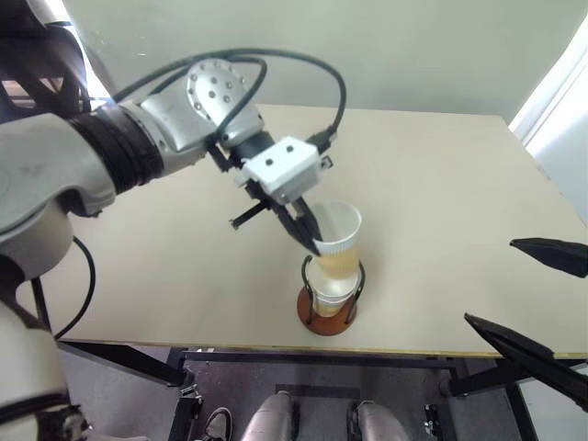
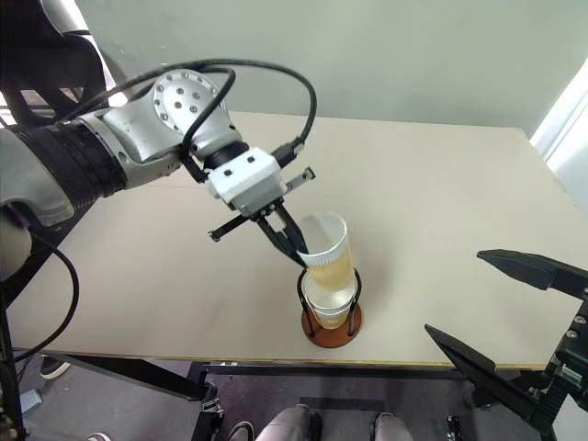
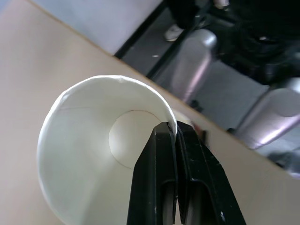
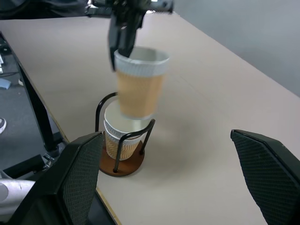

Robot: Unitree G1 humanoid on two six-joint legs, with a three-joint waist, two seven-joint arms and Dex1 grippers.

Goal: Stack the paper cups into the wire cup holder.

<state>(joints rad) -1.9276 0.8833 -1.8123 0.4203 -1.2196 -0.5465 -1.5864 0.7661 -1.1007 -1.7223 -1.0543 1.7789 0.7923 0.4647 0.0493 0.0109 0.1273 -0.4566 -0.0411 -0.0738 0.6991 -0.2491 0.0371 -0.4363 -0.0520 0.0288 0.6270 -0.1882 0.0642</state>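
My left gripper point(image 1: 312, 246) is shut on the rolled rim of a tan-yellow paper cup point(image 1: 338, 243), one finger inside the white wall point(image 3: 93, 154) and one outside. The cup hangs tilted over the wire cup holder point(image 1: 326, 322), a reddish-brown disc with black wire loops near the table's front edge. Its bottom sits at the mouth of another paper cup point(image 4: 119, 136) standing inside the loops; I cannot tell whether they touch. My right gripper point(image 2: 454, 292) is open, holds nothing, and hovers to the right of the holder.
The beige table point(image 1: 441, 184) stretches wide behind and beside the holder. Its front edge runs just under the holder's base, with the black table frame below.
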